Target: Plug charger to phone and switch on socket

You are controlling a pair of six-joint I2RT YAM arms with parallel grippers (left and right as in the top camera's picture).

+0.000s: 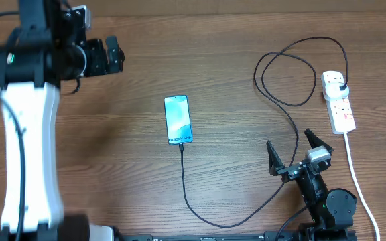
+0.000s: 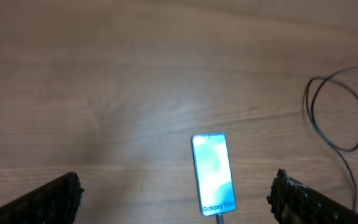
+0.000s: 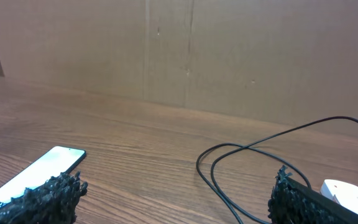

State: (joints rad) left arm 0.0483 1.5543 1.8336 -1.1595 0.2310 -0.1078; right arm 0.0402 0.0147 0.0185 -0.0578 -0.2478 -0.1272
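Observation:
The phone [image 1: 178, 119] lies flat mid-table, its light blue screen lit; it also shows in the left wrist view [image 2: 214, 173] and the right wrist view [image 3: 39, 174]. The black charger cable [image 1: 200, 213] has its tip in the phone's bottom edge, curves right, loops [image 1: 287, 80] and ends at a white plug [image 1: 341, 86] seated in the white socket strip [image 1: 339, 102]. My left gripper [image 1: 112, 55] is open and empty at the far left, away from the phone. My right gripper [image 1: 292, 152] is open and empty near the front, left of the strip.
The strip's white cord [image 1: 357, 181] runs down the right side to the front edge. A brown cardboard wall [image 3: 229, 56] stands behind the table. The cable loop [image 3: 241, 174] lies just ahead of my right gripper.

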